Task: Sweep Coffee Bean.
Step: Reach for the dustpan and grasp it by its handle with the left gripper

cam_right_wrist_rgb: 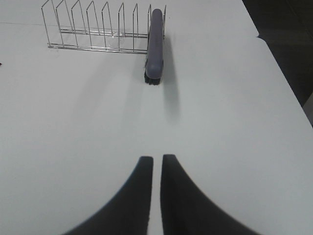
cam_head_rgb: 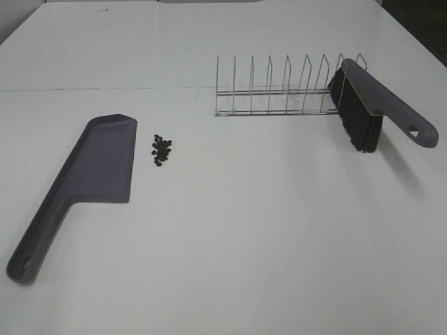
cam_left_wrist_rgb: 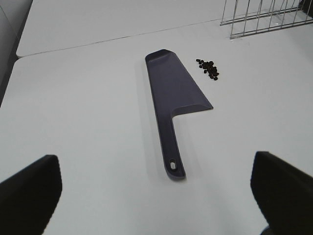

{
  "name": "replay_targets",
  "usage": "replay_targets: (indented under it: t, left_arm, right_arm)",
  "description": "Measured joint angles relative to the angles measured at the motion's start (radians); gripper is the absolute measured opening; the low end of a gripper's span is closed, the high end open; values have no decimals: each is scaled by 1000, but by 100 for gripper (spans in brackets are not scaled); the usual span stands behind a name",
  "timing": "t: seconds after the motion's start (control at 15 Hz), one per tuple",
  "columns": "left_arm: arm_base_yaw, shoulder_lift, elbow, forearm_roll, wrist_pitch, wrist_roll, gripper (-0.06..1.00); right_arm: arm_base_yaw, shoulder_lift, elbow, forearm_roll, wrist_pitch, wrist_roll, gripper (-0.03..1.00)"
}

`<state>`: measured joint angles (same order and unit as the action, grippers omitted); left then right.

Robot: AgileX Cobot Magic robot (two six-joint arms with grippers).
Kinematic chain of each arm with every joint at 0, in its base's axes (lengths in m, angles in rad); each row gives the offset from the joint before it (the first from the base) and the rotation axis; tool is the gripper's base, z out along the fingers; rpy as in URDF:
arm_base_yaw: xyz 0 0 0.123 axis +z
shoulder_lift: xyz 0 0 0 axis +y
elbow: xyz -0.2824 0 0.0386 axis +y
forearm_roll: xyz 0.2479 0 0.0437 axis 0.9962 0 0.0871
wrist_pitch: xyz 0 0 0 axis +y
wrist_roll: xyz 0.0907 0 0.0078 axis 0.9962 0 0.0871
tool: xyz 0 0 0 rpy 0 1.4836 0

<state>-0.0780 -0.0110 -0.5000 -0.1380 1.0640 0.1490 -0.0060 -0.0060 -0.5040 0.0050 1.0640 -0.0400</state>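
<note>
The white desk (cam_head_rgb: 279,244) carries everything. At its far side stands the wire rack (cam_head_rgb: 279,87). The dustpan (cam_head_rgb: 91,164) lies flat on my left, handle toward me. The brush (cam_head_rgb: 370,105) leans against the right end of the rack, bristles down on the desk.

My left pincer (cam_left_wrist_rgb: 154,159) is released, fingers spread wide, short of the dustpan handle. My right pincer (cam_right_wrist_rgb: 156,164) is clenched on nothing and well short of the brush.

The beans (cam_head_rgb: 161,149) sit in a small loose cluster on the desk, just beside the dustpan's right edge and not on it.

My worries: the right fingers must part before they reach the brush, and lifting it carelessly could drag the light rack. The beans would likely roll, so a hard stroke would scatter them — and an unheld dustpan would slide away.
</note>
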Motion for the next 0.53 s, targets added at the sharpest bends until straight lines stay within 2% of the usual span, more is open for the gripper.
replay_targets:
  t: [0.53]
  left_arm:
    - [0, 0, 0, 0, 0, 0, 98]
  right_arm:
    - [0, 0, 0, 0, 0, 0, 0]
